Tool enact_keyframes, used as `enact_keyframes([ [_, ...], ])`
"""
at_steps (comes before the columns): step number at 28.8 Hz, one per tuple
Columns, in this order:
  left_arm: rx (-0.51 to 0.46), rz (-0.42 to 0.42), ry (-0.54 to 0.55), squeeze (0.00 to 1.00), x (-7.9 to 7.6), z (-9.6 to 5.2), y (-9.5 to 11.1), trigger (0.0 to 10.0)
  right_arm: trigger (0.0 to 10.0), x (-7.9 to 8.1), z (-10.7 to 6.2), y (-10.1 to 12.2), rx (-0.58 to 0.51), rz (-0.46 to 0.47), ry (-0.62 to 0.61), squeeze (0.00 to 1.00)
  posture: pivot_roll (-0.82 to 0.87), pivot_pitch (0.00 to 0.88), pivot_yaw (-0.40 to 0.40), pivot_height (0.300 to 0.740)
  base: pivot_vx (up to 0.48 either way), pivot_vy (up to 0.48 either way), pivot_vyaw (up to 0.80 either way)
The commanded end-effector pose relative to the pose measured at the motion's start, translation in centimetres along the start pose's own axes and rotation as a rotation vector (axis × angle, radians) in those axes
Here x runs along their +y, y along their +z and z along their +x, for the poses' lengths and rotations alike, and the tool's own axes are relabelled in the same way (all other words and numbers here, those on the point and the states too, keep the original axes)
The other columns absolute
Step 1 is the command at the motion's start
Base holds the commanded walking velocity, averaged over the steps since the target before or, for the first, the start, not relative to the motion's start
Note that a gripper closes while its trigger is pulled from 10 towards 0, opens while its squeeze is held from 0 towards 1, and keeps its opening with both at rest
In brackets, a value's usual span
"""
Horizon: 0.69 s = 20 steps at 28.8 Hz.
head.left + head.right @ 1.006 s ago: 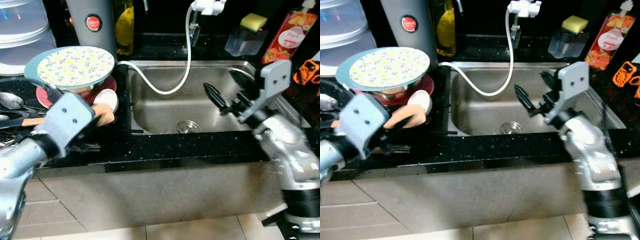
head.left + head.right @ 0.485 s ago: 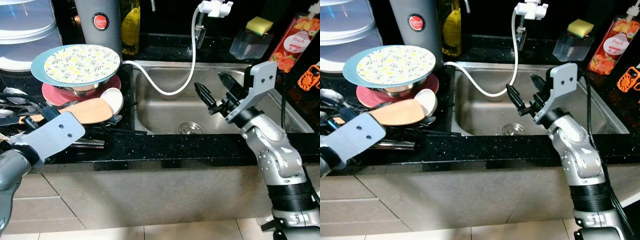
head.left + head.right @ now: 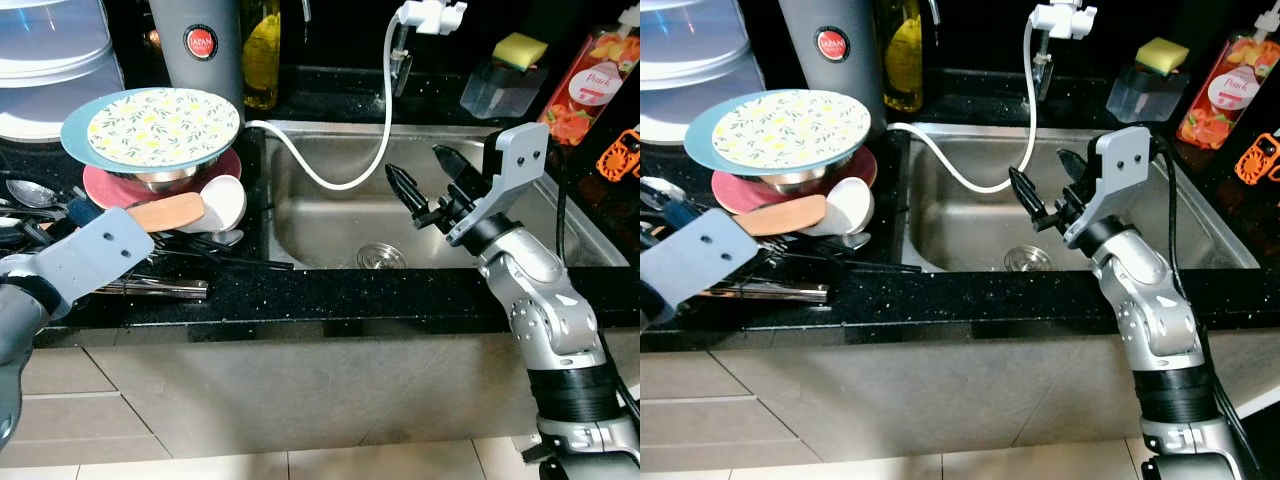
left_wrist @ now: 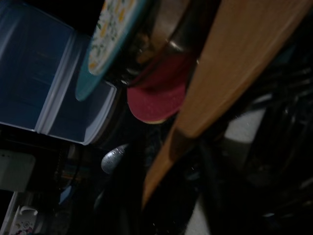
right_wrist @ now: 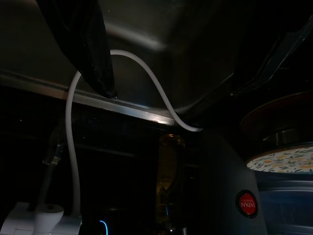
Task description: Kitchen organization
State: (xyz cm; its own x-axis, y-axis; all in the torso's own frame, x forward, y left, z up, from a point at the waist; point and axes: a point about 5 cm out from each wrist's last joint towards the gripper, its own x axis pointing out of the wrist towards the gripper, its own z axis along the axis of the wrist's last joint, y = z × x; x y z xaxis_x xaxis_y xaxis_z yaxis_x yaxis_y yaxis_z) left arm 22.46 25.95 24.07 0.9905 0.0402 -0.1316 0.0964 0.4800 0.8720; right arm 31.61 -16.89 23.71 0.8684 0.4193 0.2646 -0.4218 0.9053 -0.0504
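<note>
My left gripper is over the cutlery pile at the counter's left and is shut on the handle of a wooden spatula. Its grey wrist plate hides most of the fingers. In the left wrist view the spatula runs slantwise close to the camera. The blade lies beside a white cup. Behind it, a flowered plate rests on a steel bowl over a red plate. My right gripper hangs open above the steel sink, holding nothing.
A white hose loops from the tap head into the sink. A grey flask, an oil bottle, a sponge holder and a pink soap bottle line the back. Forks and spoons lie at the front left.
The left gripper has drawn back to the left. The right gripper has barely moved.
</note>
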Motion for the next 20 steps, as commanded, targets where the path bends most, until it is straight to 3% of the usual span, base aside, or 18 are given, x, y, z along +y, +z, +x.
enact_keyframes([
  [1,0.032,-0.027,-0.02,0.69,-0.6,0.3,-0.7,10.0,10.0,-0.6,-0.2,-0.5,0.025,0.007,-0.028,0.0,0.19,0.0,-0.073,0.74,0.0,0.0,0.0],
  [3,0.044,-0.029,-0.011,0.67,-0.5,0.4,-0.9,10.0,10.0,-0.6,-0.2,-0.5,0.024,0.007,-0.028,0.0,0.19,0.0,-0.073,0.74,0.0,0.0,0.0],
  [4,0.064,-0.035,-0.001,0.0,-0.4,0.5,-1.3,10.0,10.0,-0.6,-0.2,-0.5,0.024,0.008,-0.029,0.0,0.19,0.0,-0.074,0.74,0.0,0.0,0.0],
  [7,0.08,-0.045,0.005,0.0,-0.4,0.7,-1.6,10.0,10.0,-0.6,-0.2,-0.5,0.024,0.009,-0.03,0.0,0.19,0.0,-0.074,0.74,0.0,0.0,0.0],
  [10,0.134,-0.131,-0.027,0.0,-0.9,1.2,-2.7,10.0,10.0,-0.6,-0.3,-0.4,0.021,0.008,-0.034,0.0,0.18,0.0,-0.071,0.74,0.0,0.0,0.0],
  [13,0.152,-0.138,-0.027,0.0,-0.9,1.2,-3.0,9.9,10.0,-0.6,-0.3,-0.4,0.02,0.007,-0.036,0.0,0.18,0.0,-0.071,0.74,0.0,0.0,0.0],
  [15,0.178,-0.148,-0.02,0.0,-0.7,1.2,-3.6,7.3,10.0,-0.7,-0.4,-0.4,0.02,0.006,-0.04,0.0,0.18,0.0,-0.068,0.74,0.0,0.0,0.0],
  [17,0.186,-0.154,-0.016,0.0,-0.7,1.2,-3.7,7.3,10.0,-0.7,-0.5,-0.3,0.02,0.006,-0.042,0.0,0.18,0.0,-0.068,0.74,0.0,0.0,0.0],
  [18,0.196,-0.166,-0.02,0.0,-0.7,1.3,-4.0,3.3,10.0,-0.7,-0.5,-0.3,0.02,0.007,-0.043,0.0,0.18,0.0,-0.067,0.74,0.0,0.0,0.0],
  [20,0.205,-0.182,-0.033,0.0,-0.8,1.3,-4.2,3.3,10.0,-0.7,-0.6,-0.3,0.02,0.007,-0.044,0.0,0.18,0.0,-0.066,0.74,0.0,0.0,0.0],
])
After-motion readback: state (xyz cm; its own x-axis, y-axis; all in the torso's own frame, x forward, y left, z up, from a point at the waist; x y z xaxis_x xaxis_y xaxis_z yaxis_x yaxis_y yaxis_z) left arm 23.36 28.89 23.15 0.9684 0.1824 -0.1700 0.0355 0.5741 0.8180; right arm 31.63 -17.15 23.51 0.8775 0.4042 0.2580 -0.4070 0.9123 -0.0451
